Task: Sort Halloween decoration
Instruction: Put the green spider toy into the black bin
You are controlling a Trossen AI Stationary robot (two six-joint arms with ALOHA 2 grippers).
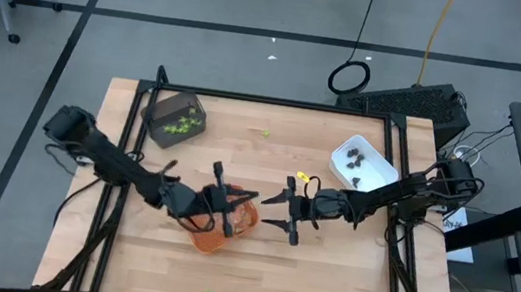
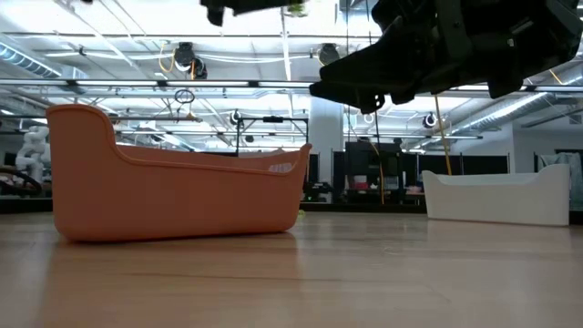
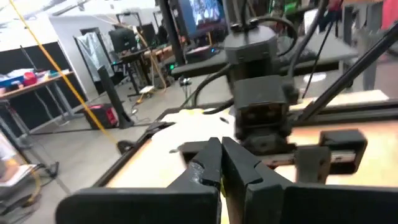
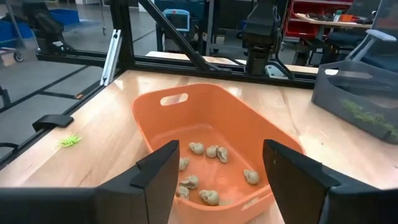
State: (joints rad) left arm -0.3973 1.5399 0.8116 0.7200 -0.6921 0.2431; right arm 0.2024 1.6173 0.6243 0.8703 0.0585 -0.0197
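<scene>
With the right end effector (image 1: 277, 215) spread open and empty just right of the orange tray (image 1: 242, 226) holding tan-grey pieces (image 4: 211, 151), centre-frame, the clenched left end effector (image 1: 232, 209) is well above that tray.

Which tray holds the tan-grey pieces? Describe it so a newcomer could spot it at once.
On the wooden table, look near the front middle, where the two arms meet. The orange tray there holds the tan-grey pieces; the neighbouring trays are dark grey and white.
</scene>
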